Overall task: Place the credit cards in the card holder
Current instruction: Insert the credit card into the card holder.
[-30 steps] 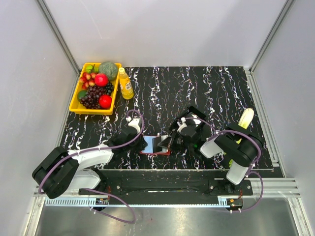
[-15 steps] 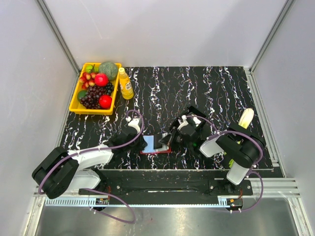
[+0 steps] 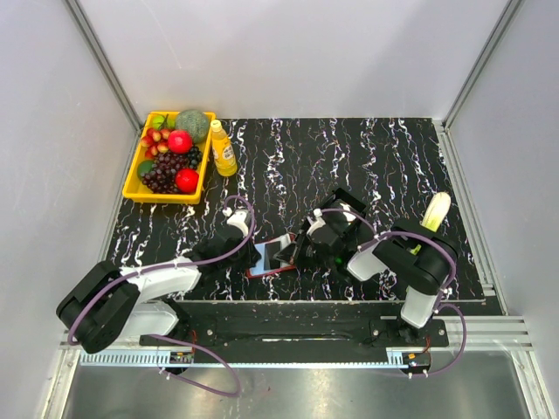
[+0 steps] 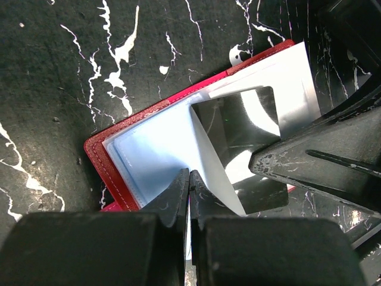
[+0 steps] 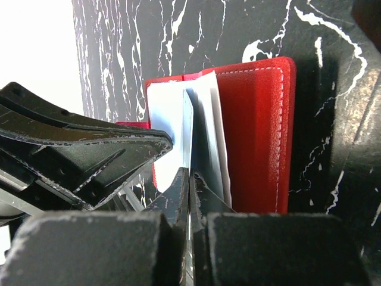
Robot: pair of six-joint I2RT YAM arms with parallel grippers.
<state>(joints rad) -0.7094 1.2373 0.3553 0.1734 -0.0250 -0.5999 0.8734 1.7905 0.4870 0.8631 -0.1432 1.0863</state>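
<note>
The dark red card holder (image 3: 272,258) lies open near the table's front edge, with pale blue sleeves (image 4: 149,155) inside its red border (image 4: 98,158). My left gripper (image 3: 255,254) is shut (image 4: 189,179) on a thin pale leaf of the holder. A credit card (image 4: 238,122), grey and shiny, stands on edge over the open holder. My right gripper (image 3: 295,253) is shut (image 5: 189,176) on that card (image 5: 188,131), which shows edge-on beside the red cover (image 5: 256,131). The two grippers face each other closely; the right fingers (image 4: 315,167) fill the left wrist view's right side.
A yellow tray (image 3: 131,188) of fruit stands at the back left, with a small yellow bottle (image 3: 223,148) next to it. A pale yellow banana-like object (image 3: 437,209) lies by the right arm. The table's front edge runs just below the holder.
The right gripper has edged slightly left with the card toward the holder. The holder's right side has tipped up a little. The left gripper has stayed put.
</note>
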